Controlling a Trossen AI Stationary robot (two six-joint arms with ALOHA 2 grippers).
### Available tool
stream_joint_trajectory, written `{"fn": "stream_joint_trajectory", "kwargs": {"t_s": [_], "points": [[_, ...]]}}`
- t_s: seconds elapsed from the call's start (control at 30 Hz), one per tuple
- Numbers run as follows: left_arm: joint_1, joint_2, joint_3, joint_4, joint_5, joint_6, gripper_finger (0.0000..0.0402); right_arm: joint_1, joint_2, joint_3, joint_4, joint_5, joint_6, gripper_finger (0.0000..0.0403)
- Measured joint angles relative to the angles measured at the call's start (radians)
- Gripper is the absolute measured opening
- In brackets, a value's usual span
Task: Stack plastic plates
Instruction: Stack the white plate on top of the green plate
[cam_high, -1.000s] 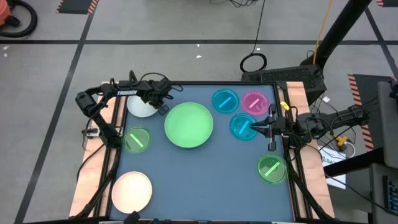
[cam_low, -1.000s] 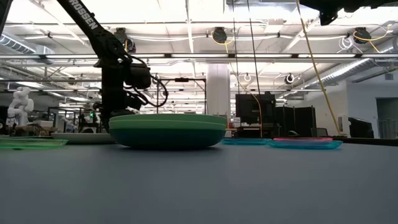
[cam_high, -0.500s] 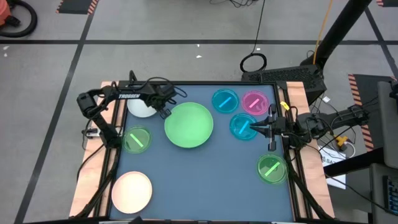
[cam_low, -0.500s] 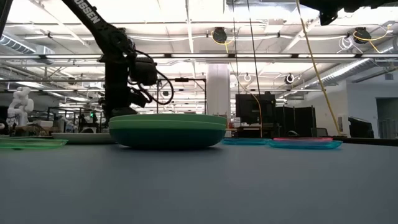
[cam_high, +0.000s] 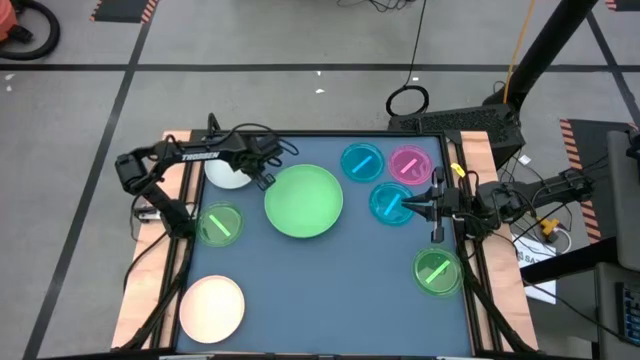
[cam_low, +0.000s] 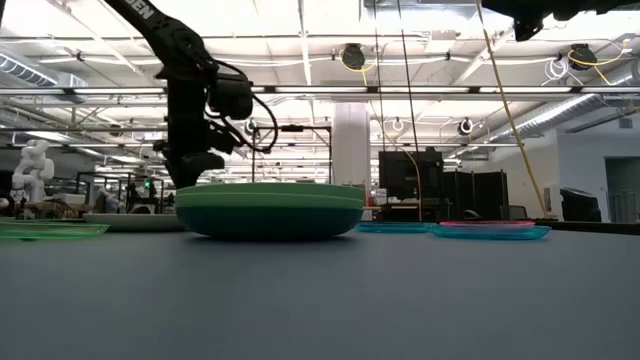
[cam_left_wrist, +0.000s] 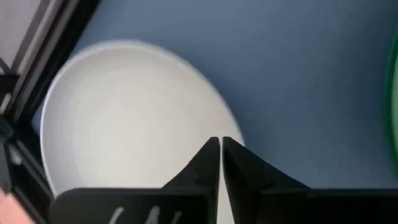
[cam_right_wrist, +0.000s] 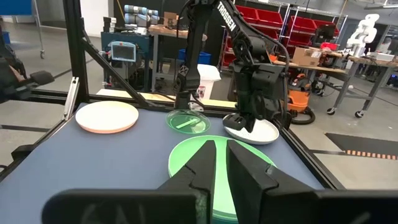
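Left gripper (cam_left_wrist: 220, 144) nearly shut above white plate (cam_left_wrist: 130, 118), seemingly empty; right gripper (cam_right_wrist: 221, 151) parked, narrowly closed.

L claw (cam_left_wrist: 219, 149) shut, raised, R claw (cam_right_wrist: 221, 152) shut, parked

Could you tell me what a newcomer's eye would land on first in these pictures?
Probably the large green plate at the table's middle, ringed by small blue, pink and green plates. Next, the left gripper, fingers nearly together over the white plate at the far left corner, while the right gripper waits by a blue plate.
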Motion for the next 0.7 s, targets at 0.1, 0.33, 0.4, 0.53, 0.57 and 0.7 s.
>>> {"fn": "stream_joint_trajectory", "kwargs": {"t_s": [0.1,0.33,0.4,0.53,0.57,0.7], "points": [[-0.003,-0.023,0.0,-0.03,0.003,-0.011,0.0048,0.0,0.0,0.0,0.0,0.0,0.0,0.0031],[-0.011,-0.031,-0.001,-0.038,0.082,-0.018,0.0094,0.0,0.0,0.0,0.0,0.0,0.003,0.0031],[-0.016,-0.031,-0.013,-0.011,0.084,-0.018,0.011,0.0,0.0,0.0,0.0,0.0,0.003,0.0031],[-0.016,-0.031,-0.069,0.04,0.082,-0.021,0.0137,0.0,0.0,0.0,0.0,0.0,0.003,0.0031],[-0.016,-0.03,-0.087,0.053,0.081,-0.022,0.0141,0.0,0.0,0.0,0.0,0.0,0.003,0.0031],[-0.016,-0.03,-0.143,0.111,0.034,-0.05,0.0145,0.0,0.0,0.0,0.0,0.0,0.003,0.0031]]}}
